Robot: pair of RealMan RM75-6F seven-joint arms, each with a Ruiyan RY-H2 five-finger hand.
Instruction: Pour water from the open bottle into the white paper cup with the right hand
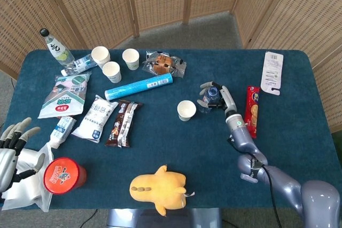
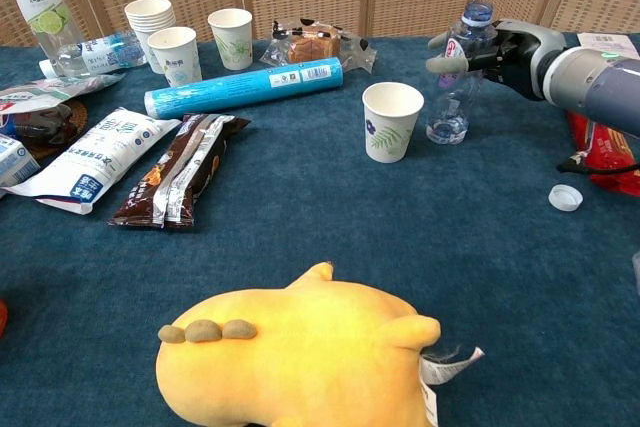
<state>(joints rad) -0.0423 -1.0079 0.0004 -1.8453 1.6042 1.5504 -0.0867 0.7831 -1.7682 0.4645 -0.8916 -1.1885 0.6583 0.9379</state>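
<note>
My right hand [image 2: 505,47] has its fingers [image 2: 445,63] wrapped around the upper part of the open bottle [image 2: 455,77], which looks tipped a little and still resting on the bench [image 2: 330,217], its base just beside the white paper cup [image 2: 390,121]. The cup stands just to the left of my fingers, upright and apparently empty.

The risk I see is the pour itself: the cup is light, and if the bottle's base or my fingers nudge its rim, it could slide or tip. Tilting too fast could send water past the rim onto the bench. The bottle is clear thin plastic with a red label, holding only a little water at the bottom, so it may flex in my grip. Its cap [image 2: 565,198] lies on the bench nearer me. My left hand [image 1: 13,148] rests far off with fingers spread, grasping nothing.
</note>
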